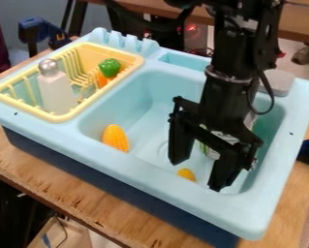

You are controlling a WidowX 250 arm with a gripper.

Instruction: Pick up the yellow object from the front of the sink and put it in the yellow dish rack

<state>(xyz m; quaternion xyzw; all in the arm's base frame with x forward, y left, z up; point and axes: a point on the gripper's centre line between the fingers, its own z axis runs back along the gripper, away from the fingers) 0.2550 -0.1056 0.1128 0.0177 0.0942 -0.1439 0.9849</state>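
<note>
My gripper (196,175) hangs over the right part of the light blue sink basin (127,104), its two fingers spread apart with a gap between them. In that gap, lower down, shows a small yellow-orange piece (187,174); I cannot tell how far below the fingertips it lies. A yellow corn cob (115,137) rests in the basin to the left of the gripper. Behind the fingers is a partly hidden item with white and green on it (211,152).
A yellow dish rack (55,117) on the sink's left holds a white bottle with a silver top (56,91), a green pepper (109,67) and an orange piece (102,80). A grey round object (279,82) sits at the right rear rim. Blue clamps stand at both sides.
</note>
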